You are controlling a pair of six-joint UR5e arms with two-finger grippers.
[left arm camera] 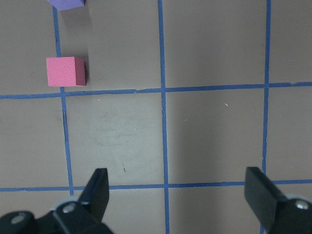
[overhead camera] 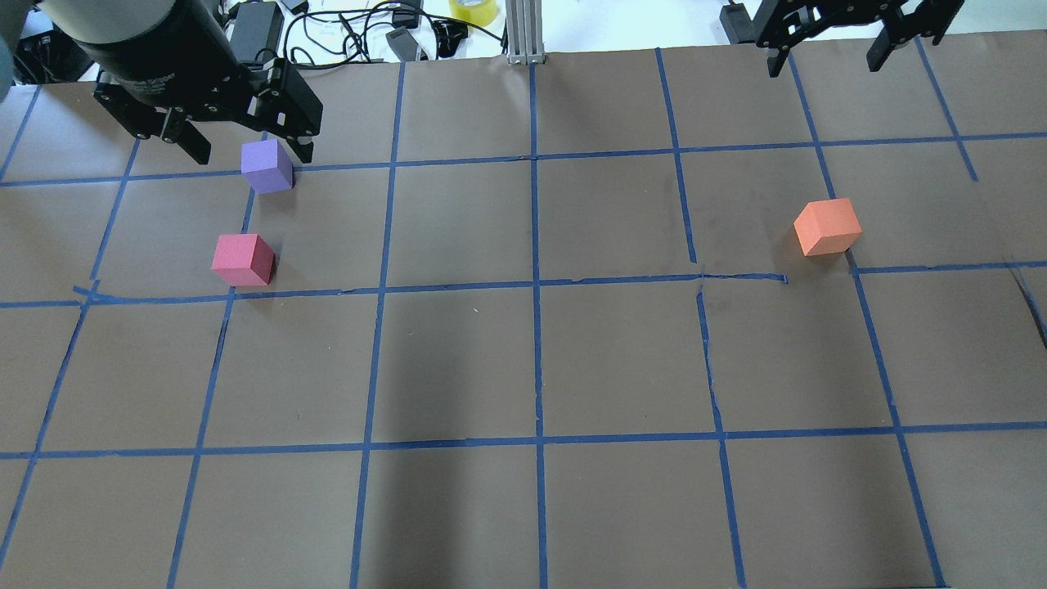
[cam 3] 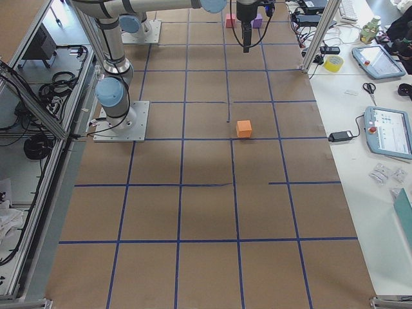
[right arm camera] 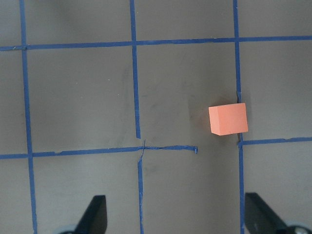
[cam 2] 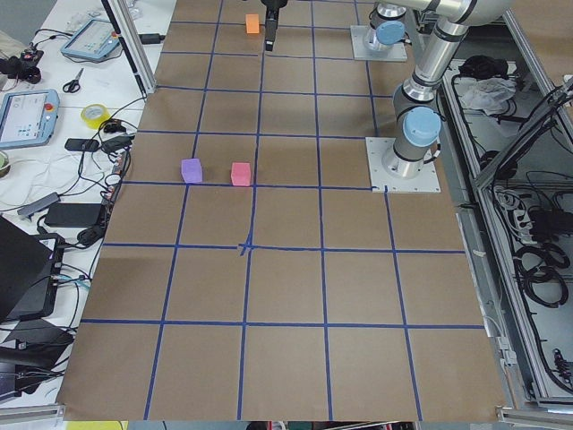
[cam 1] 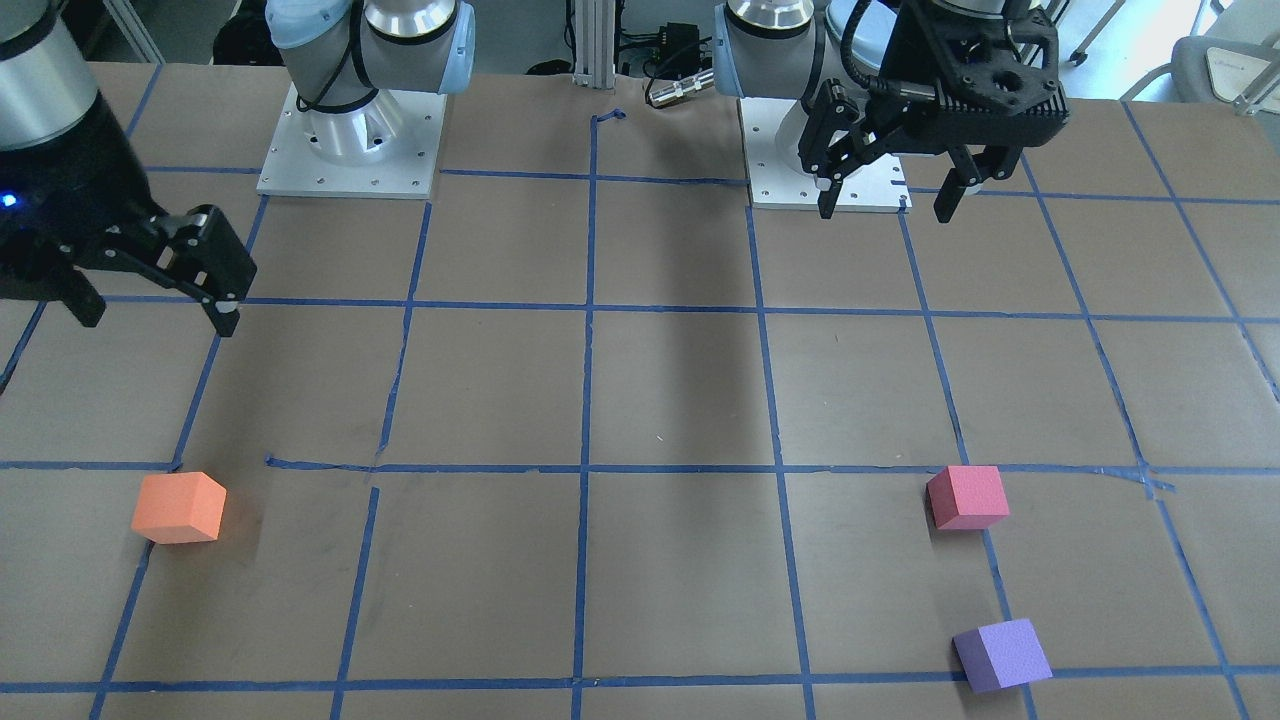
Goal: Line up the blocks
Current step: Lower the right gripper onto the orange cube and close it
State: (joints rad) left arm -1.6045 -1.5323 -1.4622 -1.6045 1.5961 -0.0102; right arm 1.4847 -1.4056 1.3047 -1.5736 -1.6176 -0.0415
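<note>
**Line not yet begun**

I am judging the work as hardly started. The pinkish-red block (cam 1: 967,497) and the purple block (cam 1: 1002,655) are sitting near each other on the counter (cam 1: 680,400), with the orange block (cam 1: 178,508) well apart. The left pincer (cam 1: 885,200) and the right pincer (cam 1: 160,318) are hanging spread wide, holding nothing. I am seeing no container.

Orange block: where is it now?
In the overhead view the orange block lies alone on the right side, far from the pinkish-red block and purple block at the left.
</note>
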